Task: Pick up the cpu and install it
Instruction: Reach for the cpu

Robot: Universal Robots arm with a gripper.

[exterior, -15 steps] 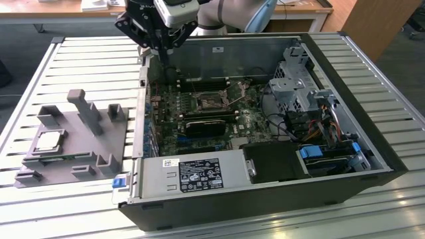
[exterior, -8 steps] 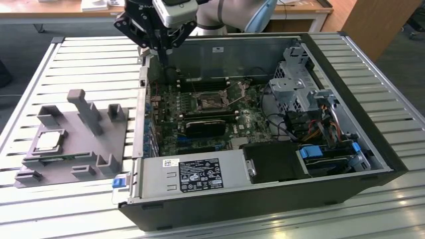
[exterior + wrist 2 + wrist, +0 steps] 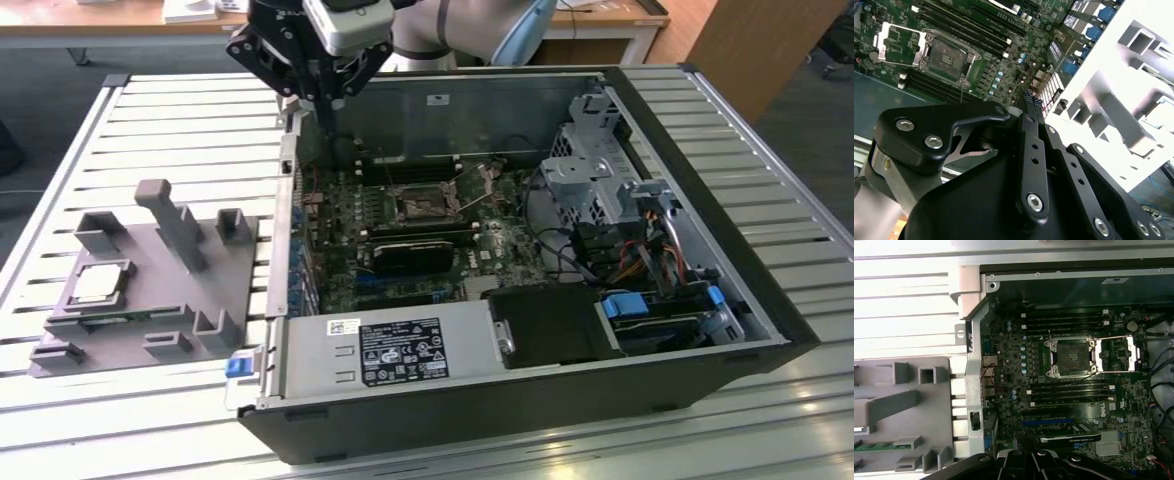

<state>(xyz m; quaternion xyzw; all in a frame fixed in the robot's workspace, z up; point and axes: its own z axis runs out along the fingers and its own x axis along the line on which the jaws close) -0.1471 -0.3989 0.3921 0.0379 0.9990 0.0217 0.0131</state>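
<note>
The cpu [image 3: 100, 283] sits on the tray [image 3: 154, 292] in the exterior view; gripper [image 3: 322, 116] closed, empty.

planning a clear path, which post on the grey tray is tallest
The middle post of the grey tray, near the cpu; the posts on the exterior view's left and right stand clearly lower.

In the exterior view the pale grey robot arm [image 3: 467, 25] is cut off at the far edge. The silver metal power supply box [image 3: 387, 350] hides the green motherboard's [image 3: 494, 245] near strip. The small flat silvery-grey square cpu [image 3: 100, 283] is too small for detail. The first wrist view's edge cuts off the grey plastic tray with upright posts [image 3: 904, 390].
</note>
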